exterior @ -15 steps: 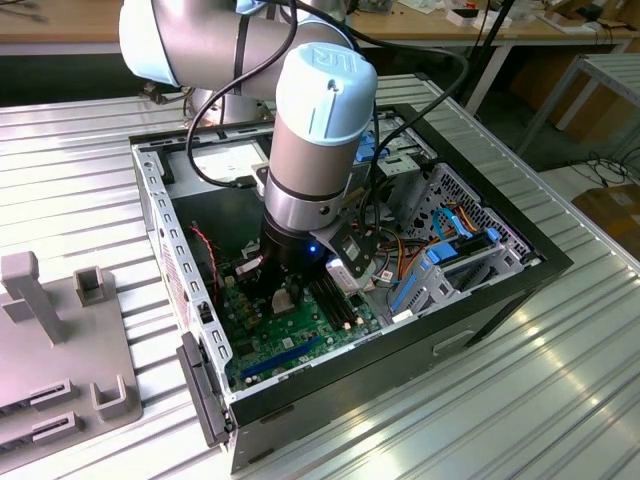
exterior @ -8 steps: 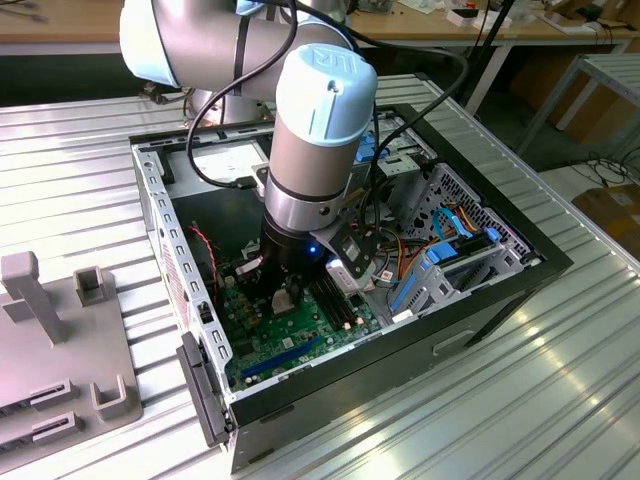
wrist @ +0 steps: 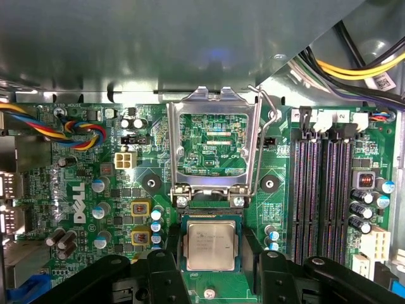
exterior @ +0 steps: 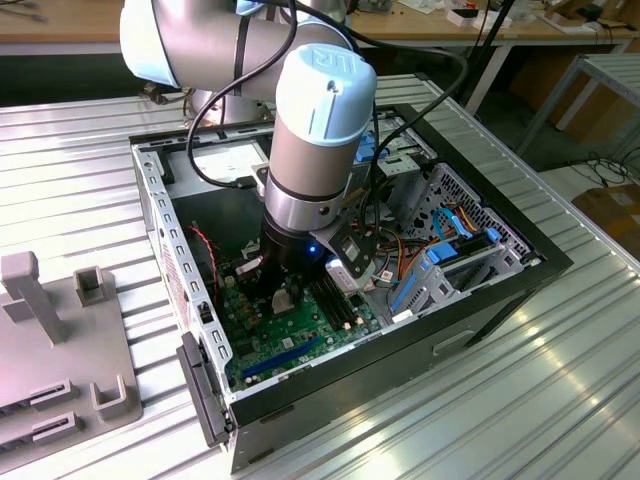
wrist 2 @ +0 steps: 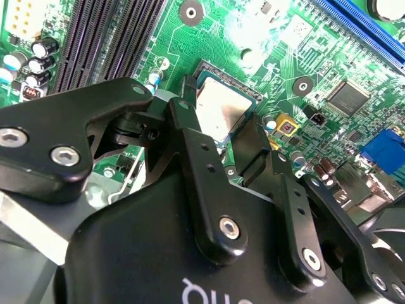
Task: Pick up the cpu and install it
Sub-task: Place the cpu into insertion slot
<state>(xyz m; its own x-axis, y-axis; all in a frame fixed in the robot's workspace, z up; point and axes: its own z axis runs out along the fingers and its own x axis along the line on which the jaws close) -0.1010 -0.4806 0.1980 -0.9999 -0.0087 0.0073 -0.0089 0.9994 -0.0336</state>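
In the first wrist view the end effector point(wrist: 212, 234) is closed on the cpu, with a finger point(wrist: 171, 250) against each side of it. The cpu lies flat in the motherboard socket, between the hinged-open metal frame point(wrist: 212, 136) and the end effector. The black memory slots point(wrist: 323, 190) run nearby.

The computer case point(exterior: 400, 352) lies open on the table point(exterior: 545, 400), with a fixture block point(exterior: 60, 340) on the table to the exterior view's left of it. The motherboard point(wrist: 120, 183) lies on the case floor. The gripper point(exterior: 283, 298) sits low inside the case, above the board. The cpu point(wrist: 212, 245) lies flat at the socket point(wrist: 211, 217), directly under the gripper. The retaining frame point(wrist: 209, 104) stands hinged up just beside the cpu. The memory slots point(wrist: 323, 190) run alongside the socket, near it but apart.
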